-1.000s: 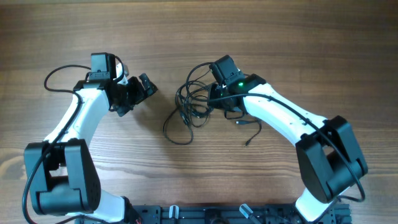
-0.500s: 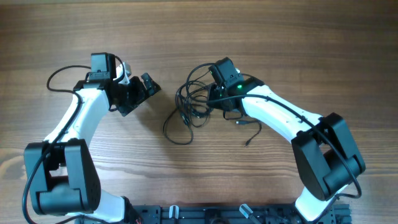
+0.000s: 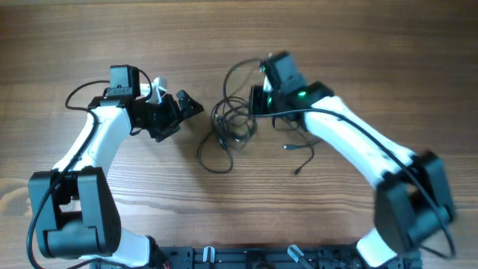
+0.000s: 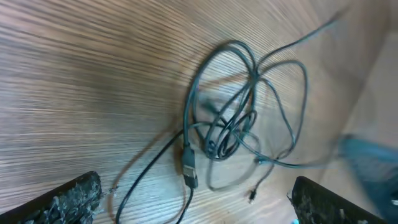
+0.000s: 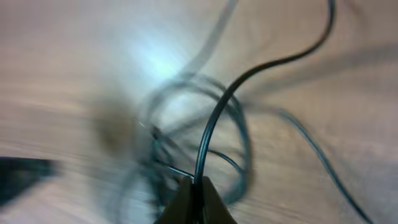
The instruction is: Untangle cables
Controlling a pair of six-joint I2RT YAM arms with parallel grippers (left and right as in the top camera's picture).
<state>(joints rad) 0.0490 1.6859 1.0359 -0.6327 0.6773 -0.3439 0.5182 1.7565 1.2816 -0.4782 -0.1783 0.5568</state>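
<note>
While the left claw (image 3: 183, 116) hangs released near the cables (image 3: 231, 123), the right claw (image 5: 194, 190) pinches 1 of them.

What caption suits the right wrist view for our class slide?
Right hand shut on one black cable, held above a blurred tangle over the wooden table.

Overhead: fixed high, looking straight down on the whole worktop (image 3: 358, 30), both arms in frame. Left wrist: low, slanted across the wood, near the cables (image 4: 231, 132), left tool (image 4: 196, 185) tips at bottom corners. Right wrist: very close, blurred, aimed down past right tool (image 5: 194, 198) tip. Shared by all three: the cable tangle.
</note>
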